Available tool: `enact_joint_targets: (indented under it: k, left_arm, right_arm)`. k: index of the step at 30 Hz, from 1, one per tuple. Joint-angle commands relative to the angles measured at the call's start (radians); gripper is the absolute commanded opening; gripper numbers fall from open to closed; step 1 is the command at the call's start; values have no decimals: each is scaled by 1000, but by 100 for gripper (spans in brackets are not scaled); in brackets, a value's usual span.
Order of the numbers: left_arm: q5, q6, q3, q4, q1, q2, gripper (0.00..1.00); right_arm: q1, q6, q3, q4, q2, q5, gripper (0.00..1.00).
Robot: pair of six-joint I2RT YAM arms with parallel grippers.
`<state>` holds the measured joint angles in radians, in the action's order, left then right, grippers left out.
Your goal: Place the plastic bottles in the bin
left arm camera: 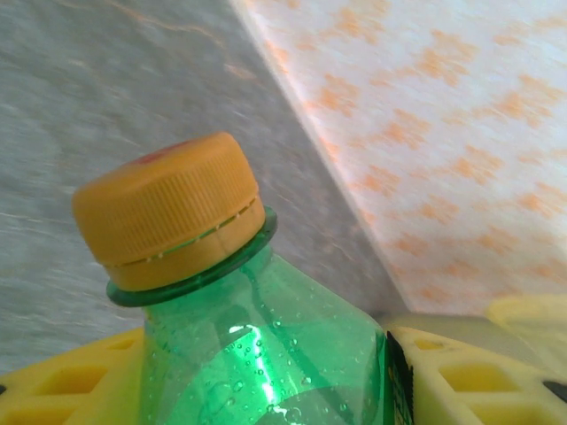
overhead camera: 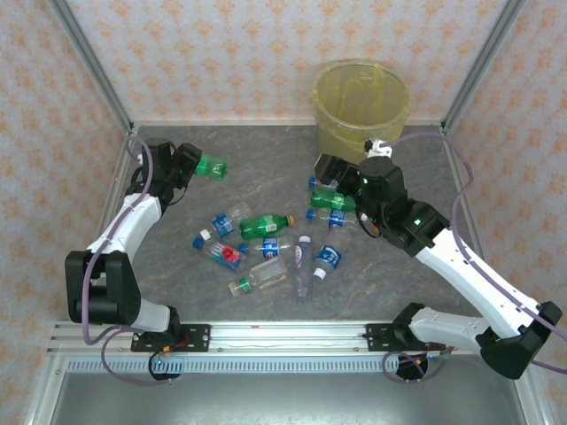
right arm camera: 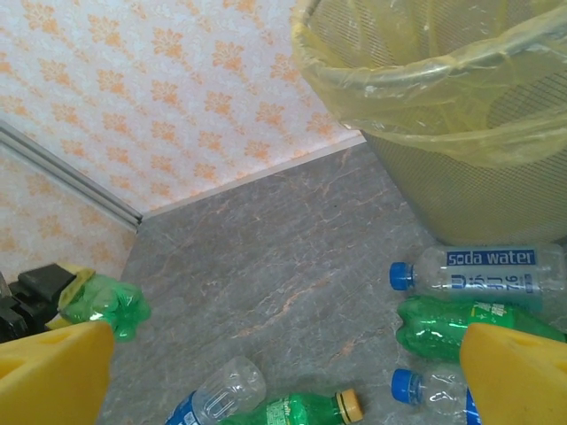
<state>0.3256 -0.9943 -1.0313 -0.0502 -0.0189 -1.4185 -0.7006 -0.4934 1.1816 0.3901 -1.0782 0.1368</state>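
Left gripper [overhead camera: 193, 165] clamped on green bottle [overhead camera: 213, 166], far-left of table [overhead camera: 266, 150], well apart from bin [overhead camera: 341, 133]. Right gripper [overhead camera: 324, 168] jaws wide apart, empty, over bottles [overhead camera: 332, 201] beside bin. Roughly dozen bottles left on table; bin contents: cannot tell. Held bottle: long axis near level, base toward table centre, cap [left arm camera: 168, 208] at gripper side.

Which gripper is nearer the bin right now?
Right. The right gripper hovers just in front of the bin; the left gripper is far off to its left, holding a green bottle.
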Motion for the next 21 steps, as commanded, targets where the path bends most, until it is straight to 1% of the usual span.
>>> enact_joint_targets:
  k: [1,6,9,12,15,21]
  left_arm:
    - [54,2,-64,82,51,41,43]
    - [130,-24,-125,162,137,41,43]
    - [148,-23,-167,179,193,38,43]
    - [166,-29,-188,203,243,36,43]
    - [195,-42,-195,235,278,37,43]
    - [197,-29,-200,235,319,62,43]
  right_arm:
    - [-7,33,-2,-113,5,-73,100]
    - [-7,63,4,-198,-29,-218,100]
    - [-7,77,19,-231,-61,-289,100]
    - [-7,76,40,-264,-98,-366,96]
    - [-7,63,68,-302,-168,-454,93]
    - [-5,48,131,-335,-253,-525,91]
